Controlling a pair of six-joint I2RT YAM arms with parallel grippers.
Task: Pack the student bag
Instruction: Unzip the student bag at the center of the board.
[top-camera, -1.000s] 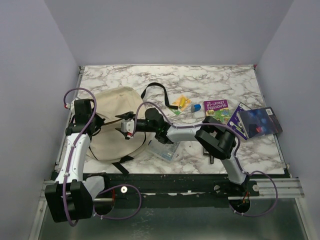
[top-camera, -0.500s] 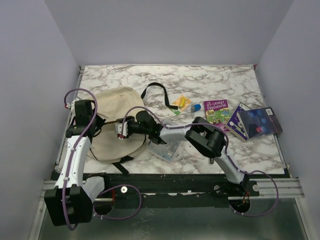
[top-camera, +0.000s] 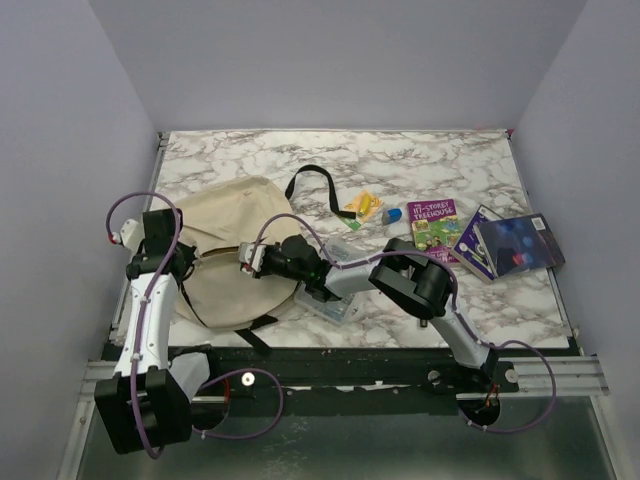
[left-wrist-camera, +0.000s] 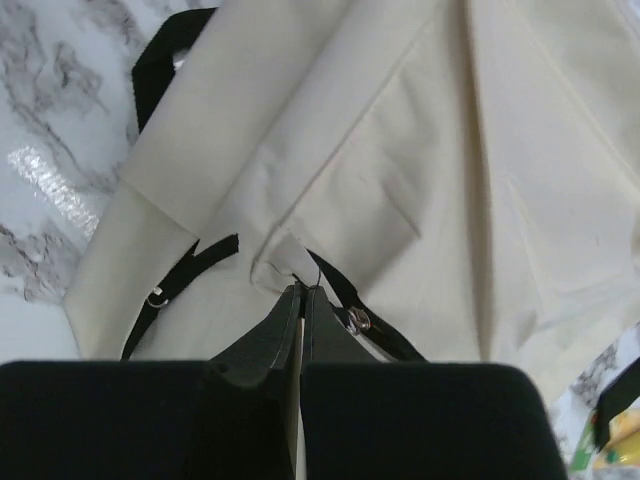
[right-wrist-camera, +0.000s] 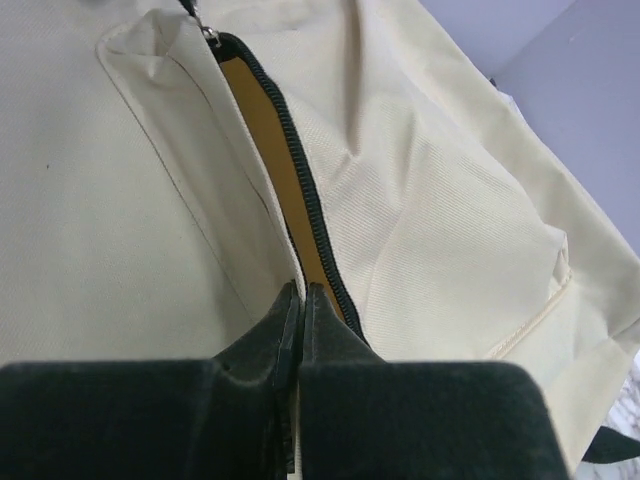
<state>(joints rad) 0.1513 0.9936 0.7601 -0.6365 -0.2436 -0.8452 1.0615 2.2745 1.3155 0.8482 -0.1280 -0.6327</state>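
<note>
The student bag (top-camera: 228, 215) is a large cream backpack with black straps, lying at the table's left. My left gripper (top-camera: 188, 262) is shut on a fold of its fabric (left-wrist-camera: 285, 262), just beside a black strap with a metal rivet (left-wrist-camera: 358, 321). My right gripper (top-camera: 246, 258) reaches across from the right. It is shut on the cream flap edge (right-wrist-camera: 262, 240) next to the open zip (right-wrist-camera: 300, 170), where a tan lining (right-wrist-camera: 262, 120) shows. Both sets of jaws (left-wrist-camera: 302, 290) (right-wrist-camera: 302, 288) stand pressed together.
A clear plastic pouch (top-camera: 330, 300) lies under the right forearm. A yellow item (top-camera: 362, 207), a small blue object (top-camera: 392, 215), a purple book (top-camera: 433, 220) and a dark blue book (top-camera: 512, 243) lie to the right. A black strap loop (top-camera: 312, 178) trails behind the bag.
My right gripper moved down onto the bag and closed on the flap edge. The left arm shifted left and toward the near edge, and the bag's fabric spread out with it.
</note>
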